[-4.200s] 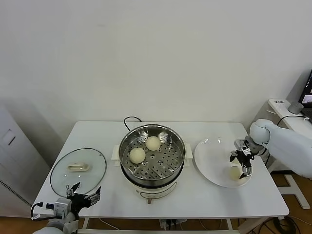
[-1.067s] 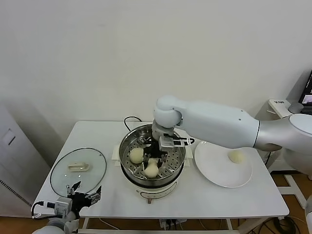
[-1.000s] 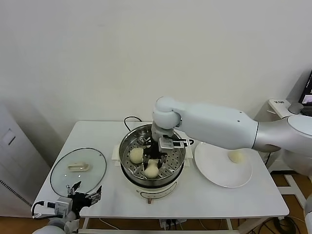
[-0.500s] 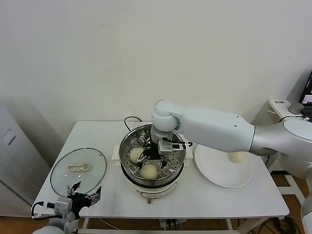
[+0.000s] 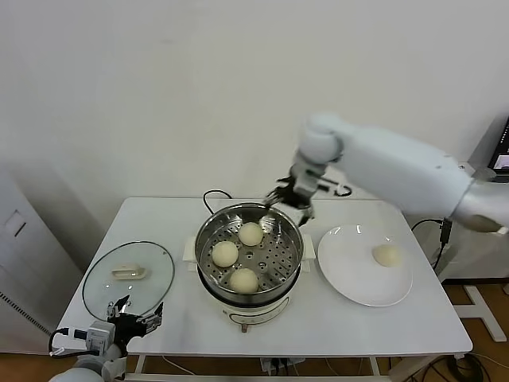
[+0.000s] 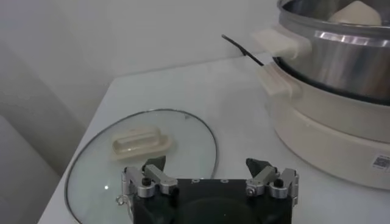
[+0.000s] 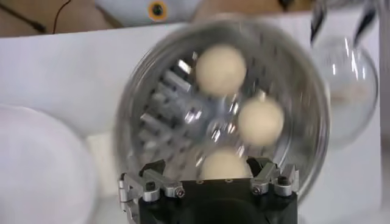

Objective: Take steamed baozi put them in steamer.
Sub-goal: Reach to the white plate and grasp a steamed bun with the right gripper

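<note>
Three cream-white baozi sit on the perforated tray of the steel steamer (image 5: 205, 239): one at the back (image 5: 250, 233), one at the left (image 5: 225, 253), one at the front (image 5: 244, 280). A fourth baozi (image 5: 386, 255) lies on the white plate (image 5: 350, 270) to the right. My right gripper (image 5: 289, 199) is open and empty, raised above the steamer's back right rim. Its wrist view looks down on the three buns (image 7: 220, 69) in the steamer (image 7: 146, 85). My left gripper (image 5: 135, 317) is open and idle at the table's front left edge.
A round glass lid (image 5: 127, 274) with a cream handle lies on the table left of the steamer; it also shows in the left wrist view (image 6: 140, 143). A black cable (image 5: 211, 195) runs behind the steamer. A wall stands close behind the table.
My right gripper let go of a baozi at the front of the steamer tray, then rose and drew back to the right, above the rim. The left arm has not moved.
</note>
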Robot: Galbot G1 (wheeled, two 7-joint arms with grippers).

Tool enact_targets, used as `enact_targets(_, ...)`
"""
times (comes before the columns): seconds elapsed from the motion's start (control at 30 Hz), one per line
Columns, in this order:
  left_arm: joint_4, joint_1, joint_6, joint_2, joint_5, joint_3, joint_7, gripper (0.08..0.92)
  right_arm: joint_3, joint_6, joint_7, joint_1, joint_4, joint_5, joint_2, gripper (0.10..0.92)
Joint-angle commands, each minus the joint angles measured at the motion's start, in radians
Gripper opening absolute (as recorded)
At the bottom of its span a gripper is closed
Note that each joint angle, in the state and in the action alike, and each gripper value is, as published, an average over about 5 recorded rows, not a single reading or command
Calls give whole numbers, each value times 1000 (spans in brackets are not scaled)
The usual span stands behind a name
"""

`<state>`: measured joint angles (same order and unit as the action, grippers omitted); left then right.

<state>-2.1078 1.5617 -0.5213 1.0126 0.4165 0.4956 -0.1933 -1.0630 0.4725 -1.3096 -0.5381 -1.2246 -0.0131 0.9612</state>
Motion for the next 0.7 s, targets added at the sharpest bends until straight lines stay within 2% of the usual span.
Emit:
enact_targets(0.03, -5, 2, -2, 2, 0, 1, -1, 823, -24, -159, -46, -43, 216, 98, -180, 823)
enact_targets(0.3, -15, 4, -5, 8, -1, 2, -3, 823, 10, -121, -60, 58, 364, 68, -225, 823)
enact_targets(0.5, -17, 8, -6, 9, -1, 3, -3, 823, 155, -43, -43, 205, 479, -95, -184, 823)
enact_targets(0.7, -16, 3, -9, 8, -1, 0, -3, 823, 246, -35, 11, 319, 539, -196, -144, 823)
